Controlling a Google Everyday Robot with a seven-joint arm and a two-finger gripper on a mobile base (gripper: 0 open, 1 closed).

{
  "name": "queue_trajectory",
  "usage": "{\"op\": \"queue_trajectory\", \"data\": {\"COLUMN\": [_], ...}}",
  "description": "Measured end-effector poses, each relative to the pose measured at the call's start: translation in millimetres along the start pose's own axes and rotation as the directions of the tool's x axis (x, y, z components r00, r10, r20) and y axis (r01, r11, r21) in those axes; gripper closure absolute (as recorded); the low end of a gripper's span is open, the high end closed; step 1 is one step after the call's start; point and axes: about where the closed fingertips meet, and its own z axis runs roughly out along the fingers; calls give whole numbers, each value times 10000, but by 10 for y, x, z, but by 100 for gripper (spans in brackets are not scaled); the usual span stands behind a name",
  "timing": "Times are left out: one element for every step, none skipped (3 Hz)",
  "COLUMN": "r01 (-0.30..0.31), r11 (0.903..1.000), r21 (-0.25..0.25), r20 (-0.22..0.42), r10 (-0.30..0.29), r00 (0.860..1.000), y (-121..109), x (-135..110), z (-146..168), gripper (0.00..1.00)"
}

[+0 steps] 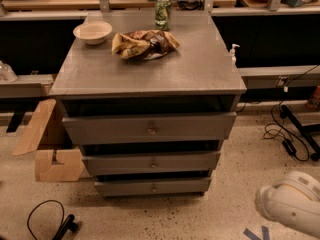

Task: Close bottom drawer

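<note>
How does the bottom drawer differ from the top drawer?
The bottom drawer has the narrowest, slimmest front; the top drawer has the widest, tallest. The bottom drawer sits just above the floor; the top drawer sits under the cabinet top. Both are grey, with one small centred knob and a dark gap above. The tool is out of view; only the white arm shows at lower right.

No legible text or labels

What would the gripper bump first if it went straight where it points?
Probably the right end of the bottom drawer. The gripper sits low on the right, pointing left at the cabinet, with only floor between. Depth is unclear, so it might pass in front.
</note>
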Motion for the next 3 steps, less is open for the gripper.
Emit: {"op": "queue_trajectory", "data": {"r01": [-714, -1210, -1210], "r11": [9849, 9712, 9712], "r21": [1578, 2052, 2053], "r20": [-71, -217, -217], "r10": [734, 1282, 1281], "r00": [9973, 9915, 9915], "y": [113, 209, 209], "x": [139, 299, 299], "z": [-627, -773, -773], "gripper": [100, 100, 100]}}
